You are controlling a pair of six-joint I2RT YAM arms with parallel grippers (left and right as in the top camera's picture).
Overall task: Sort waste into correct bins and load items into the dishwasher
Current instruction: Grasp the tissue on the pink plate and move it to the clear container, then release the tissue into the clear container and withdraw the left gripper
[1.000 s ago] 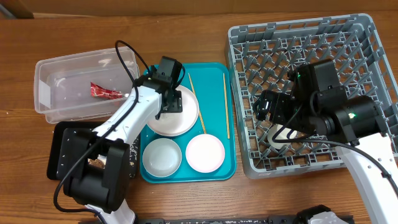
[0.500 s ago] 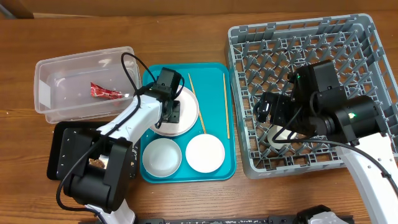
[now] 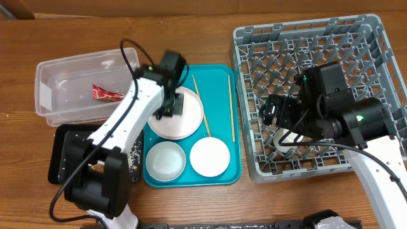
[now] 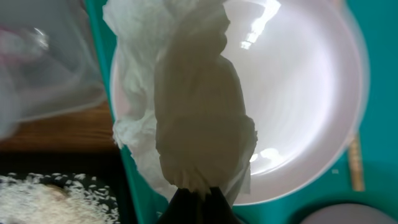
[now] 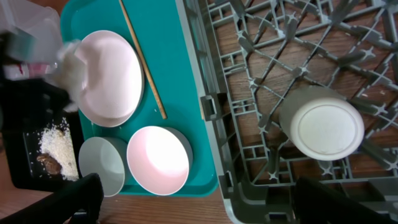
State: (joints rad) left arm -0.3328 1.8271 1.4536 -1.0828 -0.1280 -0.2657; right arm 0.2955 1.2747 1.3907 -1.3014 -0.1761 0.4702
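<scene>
Brown wooden worktop (image 3: 191, 25), seen from above and from both wrists. Upper left of the overhead frame: a clear tub (image 3: 43, 95) with a red wrapper (image 3: 107, 93) lying inside it. Below it, at lower left: a black tray (image 3: 63, 149) carrying loose rice (image 5: 53, 140) and a few brown scraps (image 5: 46, 160). Centre: a teal tray (image 3: 219, 79) holding the plate (image 3: 187, 124) in its upper left part, and a white bowl (image 3: 165, 160) and a pink bowl (image 3: 209, 156) side by side along its lower edge. It also holds two chopsticks (image 3: 201, 105), one just beside the plate's right rim and the other near the tray's right edge, well apart from the first. Right: the grey rack (image 3: 267, 38), with a white cup (image 5: 328, 127) standing base up on the lattice floor in its lower left part. The left arm reaches over the plate. The left fingers (image 4: 186, 208) are closed on a crumpled white napkin (image 4: 193, 106), pinching its lower end at the bottom of the left wrist frame. The paper spreads across the plate's left rim and the edge of the teal tray. Whether the napkin touches the plate cannot be told. The right fingers (image 5: 81, 196) stand wide open above the rack's lower left part, one at each lower corner of the right wrist frame, with the cup beyond them.
</scene>
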